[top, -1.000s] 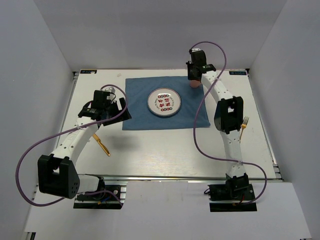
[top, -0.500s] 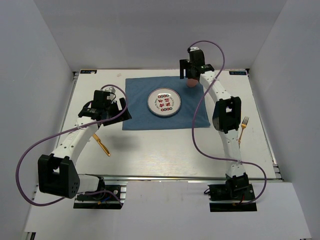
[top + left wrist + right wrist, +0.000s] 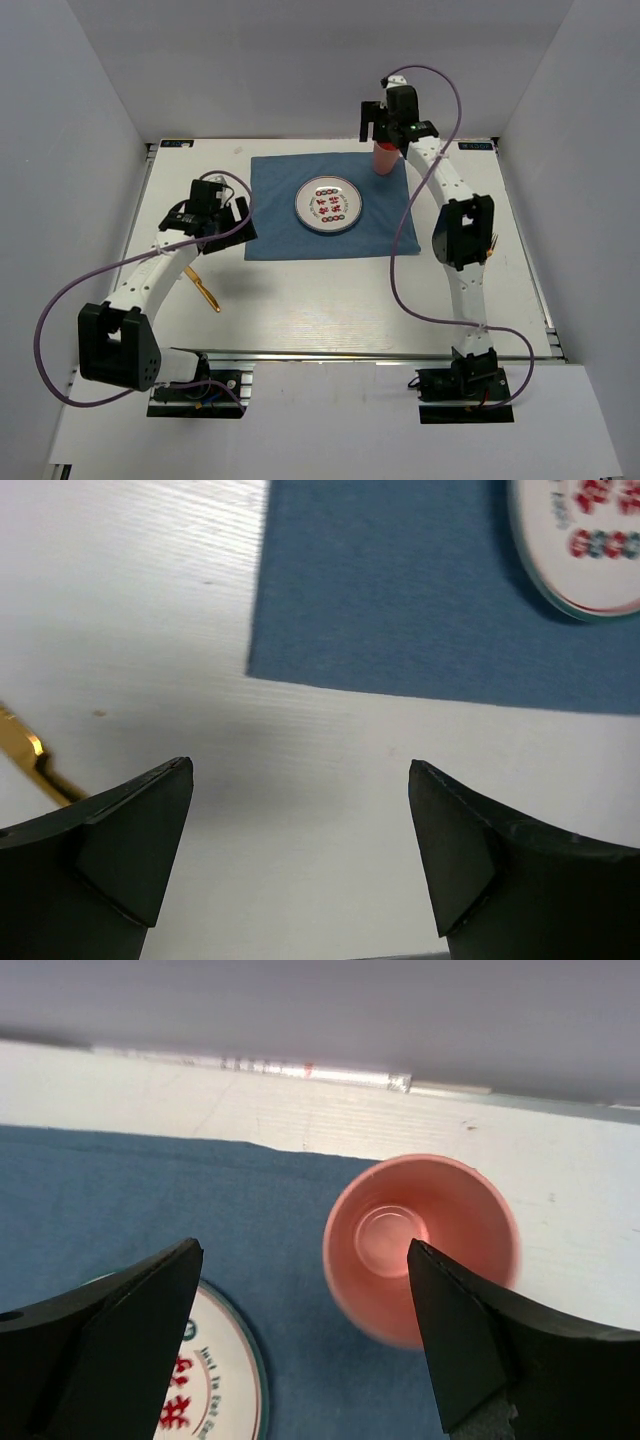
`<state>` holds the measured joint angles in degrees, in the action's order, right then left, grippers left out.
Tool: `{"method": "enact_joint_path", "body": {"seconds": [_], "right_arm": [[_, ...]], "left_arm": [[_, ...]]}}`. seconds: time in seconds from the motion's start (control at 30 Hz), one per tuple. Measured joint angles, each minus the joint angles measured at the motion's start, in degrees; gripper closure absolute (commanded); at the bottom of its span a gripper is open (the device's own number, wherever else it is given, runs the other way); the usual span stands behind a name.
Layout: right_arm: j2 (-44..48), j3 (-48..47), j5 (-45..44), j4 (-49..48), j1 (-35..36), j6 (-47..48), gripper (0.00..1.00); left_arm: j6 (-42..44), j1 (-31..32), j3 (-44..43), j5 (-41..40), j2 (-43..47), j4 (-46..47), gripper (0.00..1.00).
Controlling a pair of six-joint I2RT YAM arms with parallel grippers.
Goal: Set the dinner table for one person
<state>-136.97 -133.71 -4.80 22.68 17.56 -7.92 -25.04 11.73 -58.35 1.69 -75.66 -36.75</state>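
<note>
Judging from how things lie now, the setting is about half done. The dinner table (image 3: 330,300) is the big white top that fills the top view, and on its far middle part lies a blue cloth (image 3: 275,215), spread flat as a place mat. A round plate (image 3: 329,204) with a red and green printed pattern sits near the centre of the cloth, and a pink cup (image 3: 384,160) stands upright at the far right corner of the cloth, close to its edge. What seems left is the cutlery: a gold utensil (image 3: 205,290) lies on the bare table, near the front left and well apart from the cloth, so it is not yet beside the plate. As for the containers, the wrist view looks straight down into the cup and it is empty; the plate also carries no food. The right gripper (image 3: 305,1290) hangs above the cup with its jaws spread wide, gripping nothing, and the cup stands free below it. The left gripper (image 3: 300,810) is also wide apart and empty, over bare table just beside the near left corner of the cloth.
</note>
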Motion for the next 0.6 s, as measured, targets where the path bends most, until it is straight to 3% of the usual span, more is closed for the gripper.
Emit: {"method": "enact_joint_path", "body": {"seconds": [0.13, 0.37, 0.6], "right_arm": [[14.5, 11.3, -4.3, 0.8, 0.0, -1.8, 0.11], [48.5, 42.0, -8.6, 0.7, -4.3, -5.8, 0.11], [64.2, 73.6, 0.4, 2.1, -4.5, -8.2, 0.11]], "left_arm": [[-2.4, 0.0, -1.2, -6.0, -1.9, -2.7, 0.02], [-9.6, 0.0, -1.8, -17.9, -1.3, -8.2, 0.02], [-20.6, -2.0, 1.7, -25.3, 3.7, -13.3, 0.02]]}}
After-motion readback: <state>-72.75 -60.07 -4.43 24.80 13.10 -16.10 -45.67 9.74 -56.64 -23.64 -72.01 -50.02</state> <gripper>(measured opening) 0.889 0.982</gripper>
